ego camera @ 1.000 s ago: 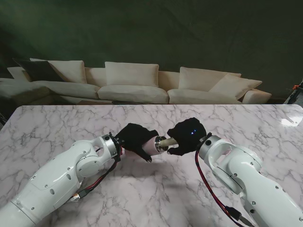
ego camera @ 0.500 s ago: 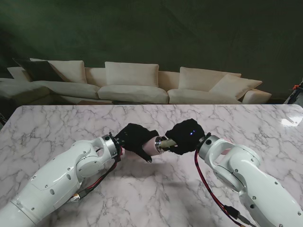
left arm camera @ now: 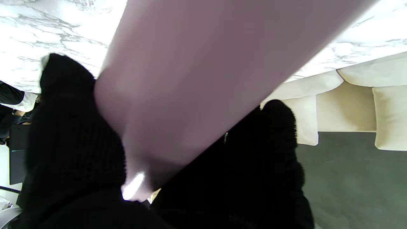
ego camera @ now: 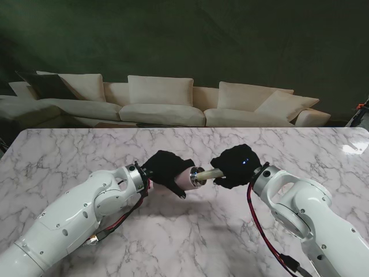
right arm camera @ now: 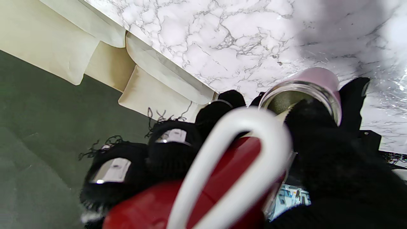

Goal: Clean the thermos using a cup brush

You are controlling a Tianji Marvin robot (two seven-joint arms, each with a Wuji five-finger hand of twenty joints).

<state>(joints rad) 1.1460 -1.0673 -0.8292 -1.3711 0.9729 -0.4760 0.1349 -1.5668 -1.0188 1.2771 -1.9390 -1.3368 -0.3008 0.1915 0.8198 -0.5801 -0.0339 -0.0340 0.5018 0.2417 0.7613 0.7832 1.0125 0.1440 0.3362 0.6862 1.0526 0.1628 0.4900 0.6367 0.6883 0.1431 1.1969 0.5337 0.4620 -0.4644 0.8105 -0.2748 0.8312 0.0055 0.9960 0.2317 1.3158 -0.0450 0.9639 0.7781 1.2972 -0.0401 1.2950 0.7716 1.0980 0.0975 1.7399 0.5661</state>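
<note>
the thermos (ego camera: 188, 176) is a smooth pale pink cylinder with a shiny steel rim at its open mouth, lying on its side above the marble table (ego camera: 86, 151). the left hand (ego camera: 164, 169), in a fuzzy black knit glove, is wrapped tight around its body, mouth turned toward the right hand (ego camera: 235, 165). that hand, gloved the same, is clenched on the cup brush (right arm camera: 222, 178), whose glossy red handle ends in a white loop. a pale yellowish shaft runs from the right hand into the mouth just beside it. cream sofa (ego camera: 167, 101) beyond.
</note>
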